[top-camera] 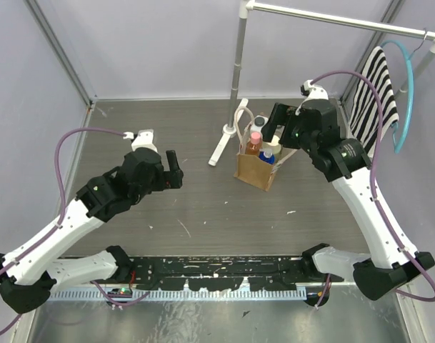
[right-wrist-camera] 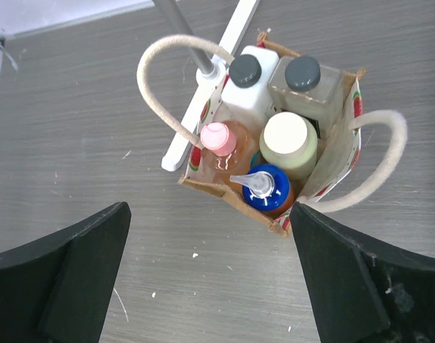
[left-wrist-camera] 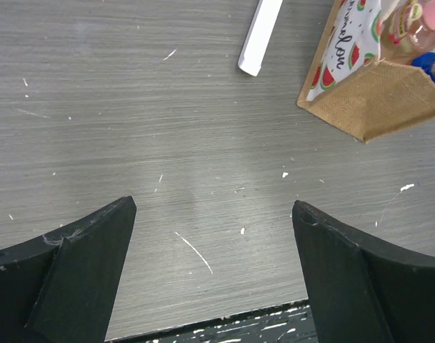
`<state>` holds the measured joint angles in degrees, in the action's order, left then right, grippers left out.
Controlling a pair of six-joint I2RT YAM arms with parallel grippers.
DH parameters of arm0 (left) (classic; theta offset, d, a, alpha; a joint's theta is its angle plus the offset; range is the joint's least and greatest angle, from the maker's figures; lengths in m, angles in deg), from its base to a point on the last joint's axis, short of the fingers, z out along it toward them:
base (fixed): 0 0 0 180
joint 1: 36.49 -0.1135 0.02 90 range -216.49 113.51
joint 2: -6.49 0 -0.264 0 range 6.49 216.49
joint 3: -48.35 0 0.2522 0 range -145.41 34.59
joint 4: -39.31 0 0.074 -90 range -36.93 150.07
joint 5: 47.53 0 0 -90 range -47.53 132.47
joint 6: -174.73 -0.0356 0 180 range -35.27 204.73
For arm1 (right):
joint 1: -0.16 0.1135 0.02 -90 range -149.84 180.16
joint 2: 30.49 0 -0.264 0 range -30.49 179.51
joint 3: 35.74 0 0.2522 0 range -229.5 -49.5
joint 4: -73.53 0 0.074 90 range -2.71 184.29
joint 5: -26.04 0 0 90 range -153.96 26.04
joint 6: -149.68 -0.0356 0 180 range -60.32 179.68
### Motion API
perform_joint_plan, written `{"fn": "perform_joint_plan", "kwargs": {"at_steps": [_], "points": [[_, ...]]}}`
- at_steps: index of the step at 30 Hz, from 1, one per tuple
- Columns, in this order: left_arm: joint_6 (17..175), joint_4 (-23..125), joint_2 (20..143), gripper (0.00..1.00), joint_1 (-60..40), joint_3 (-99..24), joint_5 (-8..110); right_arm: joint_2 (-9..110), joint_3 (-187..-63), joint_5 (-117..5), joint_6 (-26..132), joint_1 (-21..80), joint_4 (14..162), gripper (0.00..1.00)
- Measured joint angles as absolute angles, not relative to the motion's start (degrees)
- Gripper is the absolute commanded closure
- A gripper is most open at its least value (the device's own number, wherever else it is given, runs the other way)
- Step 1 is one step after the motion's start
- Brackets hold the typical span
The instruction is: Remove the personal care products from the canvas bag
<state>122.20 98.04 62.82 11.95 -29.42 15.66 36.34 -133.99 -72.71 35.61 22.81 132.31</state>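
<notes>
The tan canvas bag (top-camera: pixel 254 174) stands upright right of the table's middle, and all five bottles are inside it. In the right wrist view the bag (right-wrist-camera: pixel 224 191) holds the peach bottle with pink cap (right-wrist-camera: pixel 218 138), the white squarish bottle (right-wrist-camera: pixel 244 96), the clear bottle with grey cap (right-wrist-camera: pixel 303 74), the cream bottle with beige cap (right-wrist-camera: pixel 288 141) and the blue-capped bottle (right-wrist-camera: pixel 263 189). My right gripper (top-camera: pixel 280 130) (right-wrist-camera: pixel 210 214) is open and empty, just above the bag's far right side. My left gripper (top-camera: pixel 175 170) (left-wrist-camera: pixel 213 206) is open and empty over bare table, well left of the bag (left-wrist-camera: pixel 388 100).
A white rack foot (top-camera: pixel 223 146) lies just left of the bag, under an upright pole (top-camera: pixel 238 64). A striped cloth (top-camera: pixel 375 93) and a blue hanger (top-camera: pixel 406 93) hang at the back right. A black strip (top-camera: pixel 217 271) runs along the near edge.
</notes>
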Motion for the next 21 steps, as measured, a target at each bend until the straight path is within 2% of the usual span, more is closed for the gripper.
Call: {"fn": "perform_joint_plan", "kwargs": {"at_steps": [11, 21], "points": [[120.28, 100.45, 63.94, 0.00, 11.86, -35.41, 16.10, 34.48, -132.31, -71.33, 37.77, 22.92, 131.83, 0.00], [119.64, 97.89, 65.16, 0.00, 11.86, -34.57, 20.03, 43.53, -126.73, -69.32, 42.10, 23.36, 133.29, 0.00]]}}
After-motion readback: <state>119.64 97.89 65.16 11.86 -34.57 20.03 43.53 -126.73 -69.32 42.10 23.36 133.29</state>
